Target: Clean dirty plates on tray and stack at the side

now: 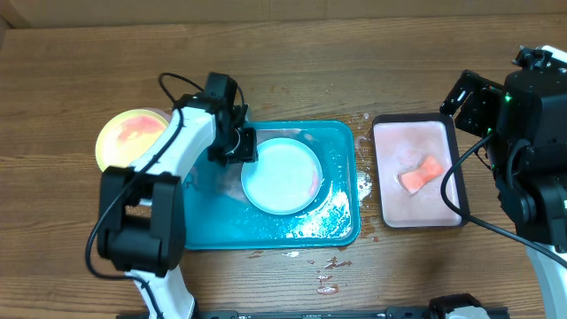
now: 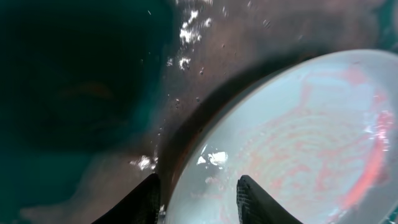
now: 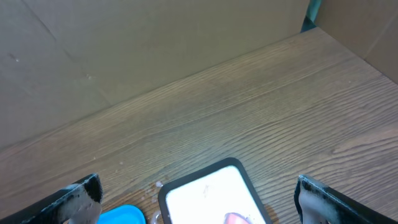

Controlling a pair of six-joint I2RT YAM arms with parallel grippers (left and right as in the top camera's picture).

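Pale blue round plastic plate [image 1: 282, 175] central in teal rectangular plastic tray [image 1: 341, 142], left gripper [image 1: 244, 146] parted astride its 9 o'clock rim, right gripper [image 3: 198, 183] wide, empty, near black-rimmed pink tray [image 1: 390, 204].

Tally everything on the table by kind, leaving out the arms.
Plates: 2 in view, a yellow-green plate and a pale blue plate
Trays: 2, the teal tray and the pink tray
Sponges: 1, the orange sponge
Total: 5
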